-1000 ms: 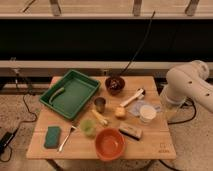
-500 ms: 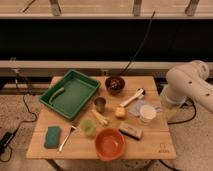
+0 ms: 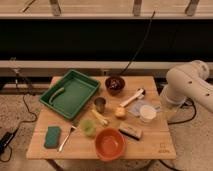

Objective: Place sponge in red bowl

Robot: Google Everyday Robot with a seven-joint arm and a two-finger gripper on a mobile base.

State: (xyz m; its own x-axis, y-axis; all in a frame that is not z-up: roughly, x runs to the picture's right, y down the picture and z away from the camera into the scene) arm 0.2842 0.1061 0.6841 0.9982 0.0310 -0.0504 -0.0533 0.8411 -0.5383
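Observation:
The teal-green sponge [image 3: 52, 136] lies flat near the table's front left corner. The orange-red bowl [image 3: 109, 143] stands empty at the front edge, middle of the table, about a bowl's width to the right of the sponge. The white links of my arm [image 3: 189, 86] show, beside the table's right edge and well away from both. The gripper itself is faintly visible in this view.
On the wooden table [image 3: 155, 147]: a large green tray [image 3: 70, 92] at back left, a dark maroon bowl [image 3: 115, 84], a metal cup [image 3: 100, 104], a pale-green cup [image 3: 88, 126], a yellow chunk [image 3: 120, 111], a white cup [image 3: 147, 113], a fork [image 3: 66, 138] beside the sponge, and a dark block [image 3: 130, 131] by the red bowl.

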